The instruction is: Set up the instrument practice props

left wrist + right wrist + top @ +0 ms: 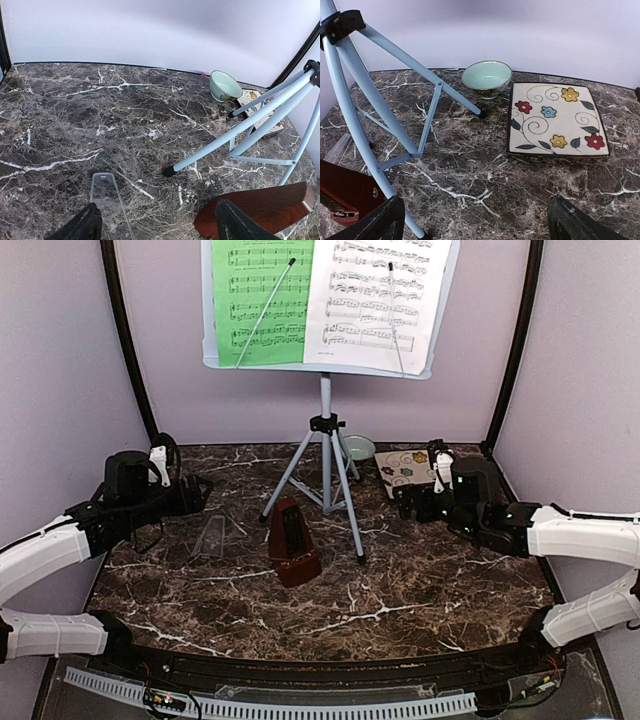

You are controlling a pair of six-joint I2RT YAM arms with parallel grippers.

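- Top view: the music-stand desk stands high at 12 o'clock and carries the green sheet and the white sheet. Its tripod legs are spread at the centre of the marble table.
- The metronome sits at 7 o'clock of the legs, near a foot. Its clear cover is off and lies flat at its 9 o'clock, apart from it.
- The stand looks top-heavy, so a knock to any leg could tip it and spill the sheets.
- The left gripper hovers at 11 o'clock of the cover. The right gripper is at 3 o'clock of the legs, beside the flowered tile and near the pale-green bowl.
- Left wrist view: the jaws are spread wide with nothing between them. The cover lies at 7 o'clock, just ahead of one finger, and the metronome is at 5 o'clock.
- The cover is thin, slick and flat on stone, so a pinch may skid off or shove it away. A leg foot sits close between cover and metronome and could catch a finger.
- Right wrist view: the jaws are parted and empty. The tile is at 3 o'clock, the bowl at 12, the legs at 10 and the metronome at 8.
- To reach the metronome this arm would have to cross a leg, and drifting right could nudge the tile.
- I cannot tell whether the metronome stands square or leans.
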